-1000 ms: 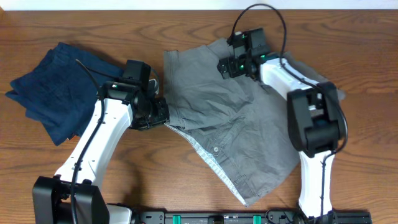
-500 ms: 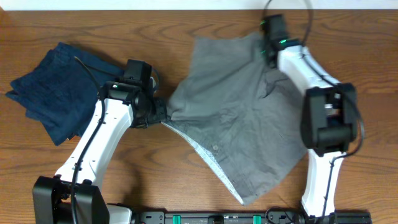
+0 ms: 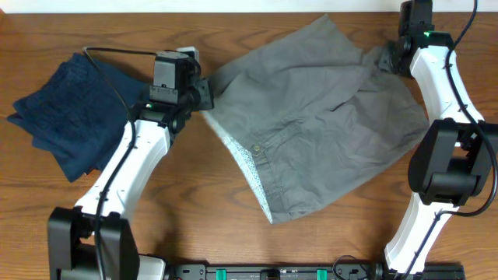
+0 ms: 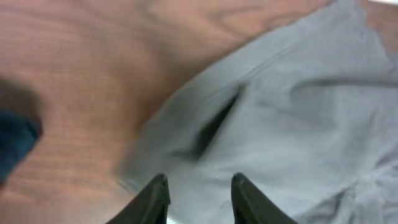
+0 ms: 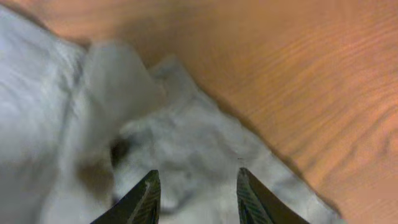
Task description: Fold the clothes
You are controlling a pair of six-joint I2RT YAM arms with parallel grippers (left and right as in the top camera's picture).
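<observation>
Grey woven shorts (image 3: 311,124) lie spread across the middle of the wooden desk (image 3: 194,225). Nearest us we see their pale-lined waistband (image 3: 243,165) running aslant, a button (image 3: 257,148) on it. Further on, to the left, a dark navy garment (image 3: 66,113) lies folded, apart from the shorts. Beside it the left gripper (image 3: 204,93) meets the shorts' left corner. In its wrist view the jaws stand a little apart with grey cloth beyond them, not gripping it. Farthest off, by the desk's back edge, we find the right gripper (image 3: 387,58) at the shorts' right corner, its jaws likewise parted, holding no cloth.
</observation>
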